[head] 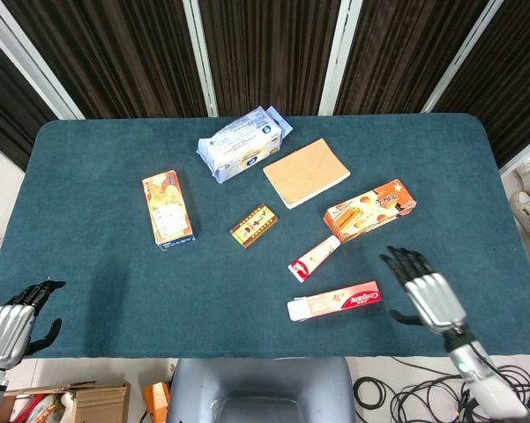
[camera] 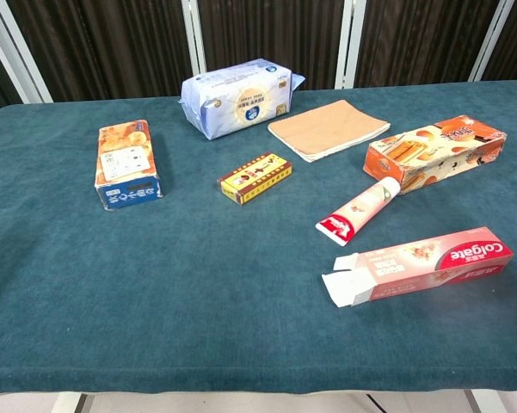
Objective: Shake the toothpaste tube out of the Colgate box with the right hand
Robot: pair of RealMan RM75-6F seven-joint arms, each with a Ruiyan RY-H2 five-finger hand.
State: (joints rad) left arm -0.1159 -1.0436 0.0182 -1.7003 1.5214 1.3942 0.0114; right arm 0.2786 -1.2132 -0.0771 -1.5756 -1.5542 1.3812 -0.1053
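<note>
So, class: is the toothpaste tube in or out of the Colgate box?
Out. The toothpaste tube lies on the table apart from the Colgate box, whose end flaps are open.

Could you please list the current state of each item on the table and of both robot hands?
Colgate box: lying flat, end flaps open, not held.
Toothpaste tube: out of the box, lying on the table, cap on.
Right robot hand: open, off the box, fingers spread.
Left robot hand: at the table's near corner, holding nothing.
Orange biscuit box: lying flat.
Tissue pack: lying flat.
Small yellow box: lying flat.
</note>
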